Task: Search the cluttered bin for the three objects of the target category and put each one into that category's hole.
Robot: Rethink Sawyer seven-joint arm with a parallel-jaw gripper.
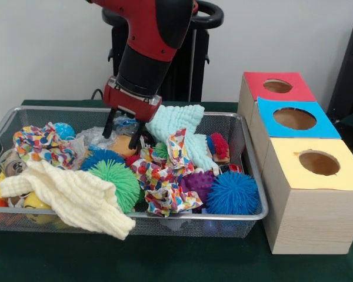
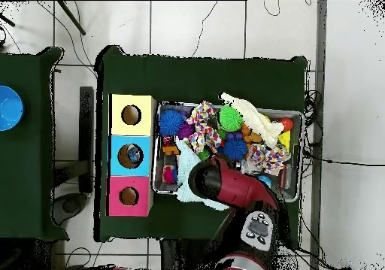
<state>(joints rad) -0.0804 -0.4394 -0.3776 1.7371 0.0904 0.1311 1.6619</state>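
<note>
Gripper down in the cluttered bin

The gripper (image 1: pixel 125 134) hangs with fingers spread, grasping nothing, above an orange ball (image 1: pixel 123 145) in the wire bin (image 1: pixel 251 170); three boxes with holes (image 1: pixel 319 163) stand beside it.

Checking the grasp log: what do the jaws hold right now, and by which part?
Nothing. The gripper is open, its jaws spread above the clutter at the back of the wire bin, with nothing between them.
</note>
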